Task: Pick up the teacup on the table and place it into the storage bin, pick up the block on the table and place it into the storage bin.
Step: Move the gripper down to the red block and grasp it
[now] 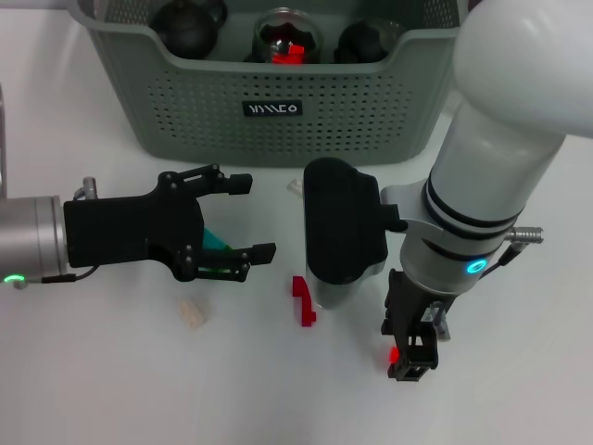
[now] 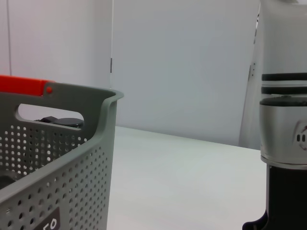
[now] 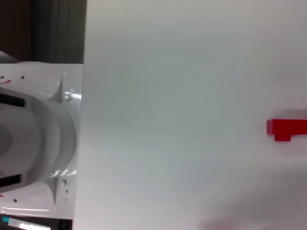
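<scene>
On table: red block [image 1: 303,300] | beside right gripper [image 1: 397,346] | lying flat

My left gripper [image 1: 236,215] hangs open over the table [image 1: 111,371], just short of the storage bin [image 1: 185,102] along the far edge. My right arm [image 1: 482,204] blocks the middle; a red block [image 1: 303,301] lies between us.

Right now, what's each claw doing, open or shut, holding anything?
Left claw: open, holding nothing, above the white table.
Right claw: cannot be told.
</scene>
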